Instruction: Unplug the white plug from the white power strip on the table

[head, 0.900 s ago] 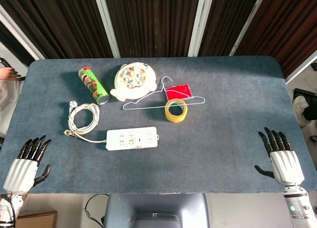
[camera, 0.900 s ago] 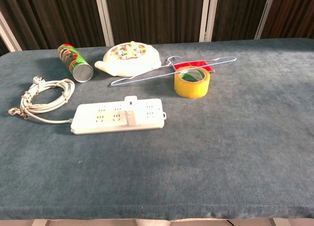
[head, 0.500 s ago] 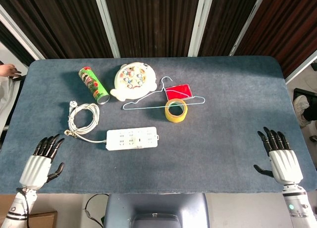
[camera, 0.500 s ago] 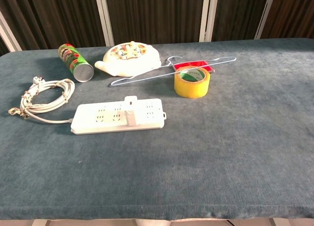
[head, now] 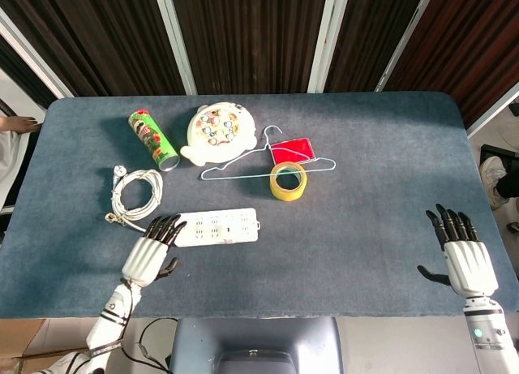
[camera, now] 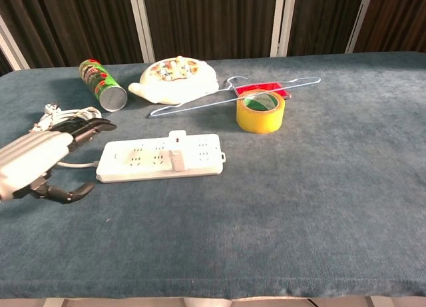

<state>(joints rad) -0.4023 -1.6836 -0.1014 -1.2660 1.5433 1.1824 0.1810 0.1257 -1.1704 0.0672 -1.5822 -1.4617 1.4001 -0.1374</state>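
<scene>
My left hand (head: 149, 256) has moved in from the table's left edge; it now hovers open, fingertips beside the strip's (head: 217, 226) left end. The plug (camera: 176, 156) sits mid-strip. My right hand (head: 465, 261) is open, well apart. I should press the strip down with the left and pull the plug straight up.

Green can (head: 152, 139), round toy (head: 216, 131), wire hanger (head: 263, 161), red card (head: 292, 151), yellow tape roll (head: 289, 182) on blue table (head: 365, 171).
</scene>
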